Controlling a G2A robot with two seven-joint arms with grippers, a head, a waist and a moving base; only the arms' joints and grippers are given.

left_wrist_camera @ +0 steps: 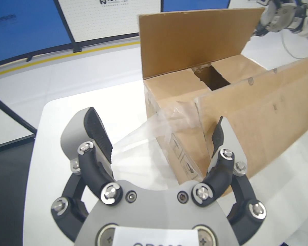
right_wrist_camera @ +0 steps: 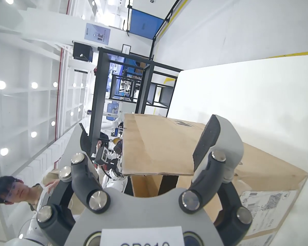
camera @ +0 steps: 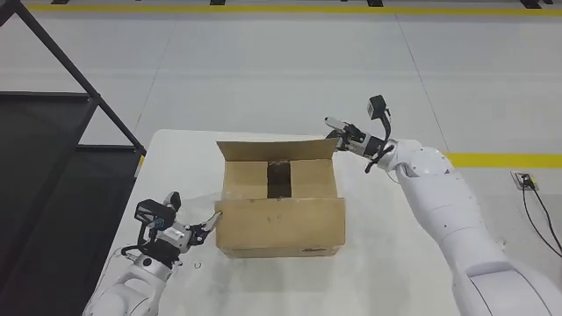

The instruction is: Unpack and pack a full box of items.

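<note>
You have a cardboard box (camera: 279, 219) in the middle of the white tabletop (camera: 176, 167). Its far flap (left_wrist_camera: 195, 39) stands upright, and the short inner flaps are folded down with a dark gap (left_wrist_camera: 211, 76) between them.

For writing, a white label (right_wrist_camera: 267, 206) with a barcode and fine print is stuck to one side of the box. Printed handling marks (left_wrist_camera: 184, 160) sit on the end facing your left arm.

Your left pincer (left_wrist_camera: 156, 124) is spread wide and grips nothing. It sits low at the box's near left corner. A strip of clear tape (left_wrist_camera: 169, 119) stretches from that corner into the space between its fingers.

Your right pincer (right_wrist_camera: 146, 129) is also released, at the far right corner. The end of the upright far flap lies between its fingers, and one pad (right_wrist_camera: 204, 139) sits right at the flap's edge.
</note>
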